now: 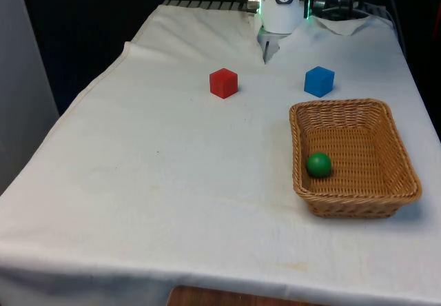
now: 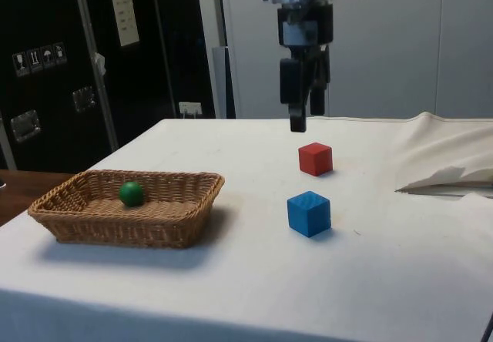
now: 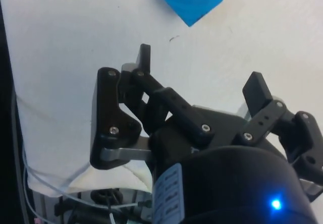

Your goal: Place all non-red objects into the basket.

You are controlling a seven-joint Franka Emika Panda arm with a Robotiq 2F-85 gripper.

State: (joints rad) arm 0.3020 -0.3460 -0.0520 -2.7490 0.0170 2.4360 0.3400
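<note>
Green ball (image 1: 318,164) lies in the wicker basket (image 1: 397,146); blue cube (image 1: 319,81) (flat on the cloth) sits just beyond.

- blue cube (image 3: 192,0): wrist view, upper part cut off by the picture's edge.
- gripper (image 1: 266,52): front view, fingers too small and dark to tell their spread.
- basket (image 1: 301,156): front view, near wall hides part of the floor inside.
- white cloth (image 1: 172,182): front view, near end cut off by the edge.
</note>
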